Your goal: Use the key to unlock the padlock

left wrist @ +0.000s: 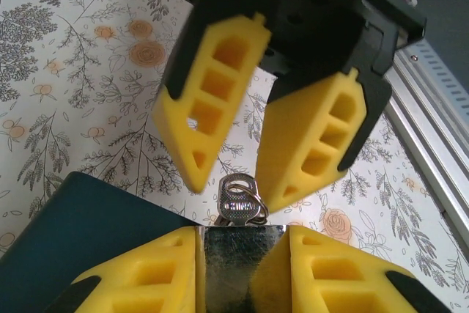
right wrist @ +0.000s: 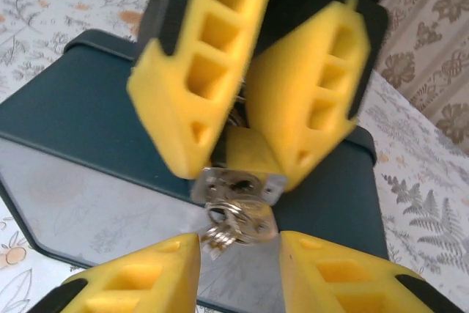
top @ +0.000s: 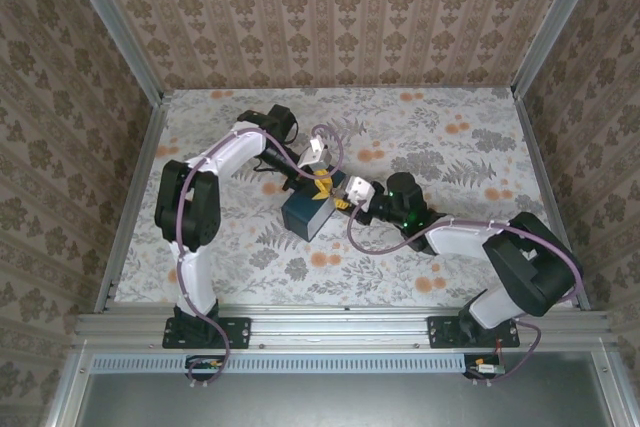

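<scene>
Your left gripper [left wrist: 242, 254] clamps the padlock [right wrist: 245, 153] by the blue box [right wrist: 88, 122], the key [right wrist: 238, 225] sitting in its keyhole. Your right gripper [right wrist: 238, 254] straddles the key, fingers apart; closing off-centre could knock it loose.

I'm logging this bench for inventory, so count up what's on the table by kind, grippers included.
grippers: 2, the left gripper and the right gripper
padlock: 1
key, on a ring: 1
blue tin box: 1
Total: 5
</scene>
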